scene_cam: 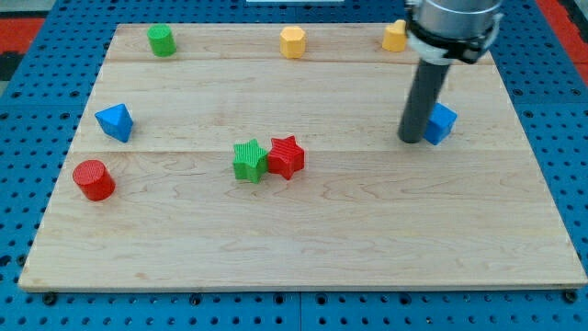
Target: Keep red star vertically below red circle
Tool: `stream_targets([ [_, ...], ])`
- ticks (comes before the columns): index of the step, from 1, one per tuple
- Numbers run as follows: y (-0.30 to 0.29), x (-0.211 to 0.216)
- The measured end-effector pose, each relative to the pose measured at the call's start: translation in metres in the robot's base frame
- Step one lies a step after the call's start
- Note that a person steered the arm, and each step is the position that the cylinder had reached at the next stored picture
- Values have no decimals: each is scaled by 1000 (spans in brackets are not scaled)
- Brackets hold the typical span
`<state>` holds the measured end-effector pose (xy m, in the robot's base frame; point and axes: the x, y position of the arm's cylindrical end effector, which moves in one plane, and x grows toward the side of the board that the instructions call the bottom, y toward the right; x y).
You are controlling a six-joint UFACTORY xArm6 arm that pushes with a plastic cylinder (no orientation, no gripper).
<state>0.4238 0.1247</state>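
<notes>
My tip [411, 140] has no pincer, so nothing opens or shuts; it is just the end of a dark rod, holding nothing. It touches the wooden board [303, 248] and sits just beside a blue plastic block [443, 122], on that block's left in the view.

The red plastic star [287, 157] lies well to the view's left of my tip and a bit lower. It touches a green plastic star [249, 161]. The red plastic circle [93, 179] is much farther left.

The red star looks small, light and hard. I think it will slide easily. I cannot grab it, only push a side.

The rod stands straight up.
</notes>
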Motion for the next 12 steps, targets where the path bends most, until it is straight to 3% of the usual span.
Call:
stream_targets([
  [1, -53, 0],
  [2, -69, 0],
  [8, -74, 1],
  [10, -75, 33],
  [11, -80, 10],
  [12, -144, -11],
])
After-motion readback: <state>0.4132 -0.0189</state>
